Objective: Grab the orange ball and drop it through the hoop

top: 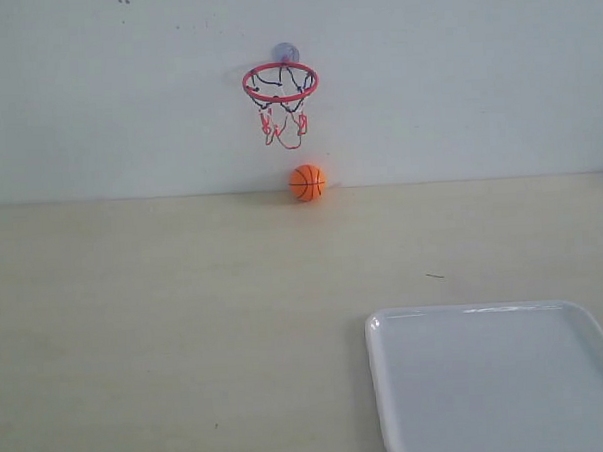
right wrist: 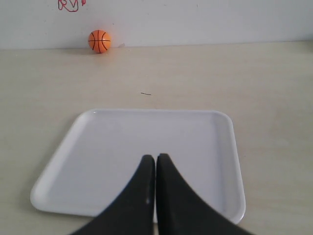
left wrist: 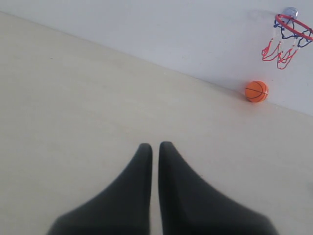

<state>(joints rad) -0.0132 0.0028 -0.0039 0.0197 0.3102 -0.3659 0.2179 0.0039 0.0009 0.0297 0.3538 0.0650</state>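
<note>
The orange ball point(top: 308, 183) rests on the table against the back wall, almost directly under the hoop point(top: 280, 83). That hoop, red-rimmed with a black-and-red net, hangs from a greyish suction cup on the wall. The left wrist view shows the orange ball point(left wrist: 256, 91) and the hoop point(left wrist: 293, 25) far off. My left gripper point(left wrist: 155, 145) is shut and holds nothing, well short of the ball. Only the net's tip point(right wrist: 68, 6) shows above the orange ball point(right wrist: 99, 41) in the right wrist view. My right gripper point(right wrist: 155, 157) is shut and holds nothing, short of the tray. Neither gripper appears in the exterior view.
A white tray point(top: 383, 383) lies at the front right of the pale wooden table point(top: 136, 323). In the right wrist view the white tray point(right wrist: 58, 161) is ahead of my fingers. A small dark speck point(top: 435, 275) marks the tabletop beyond it.
</note>
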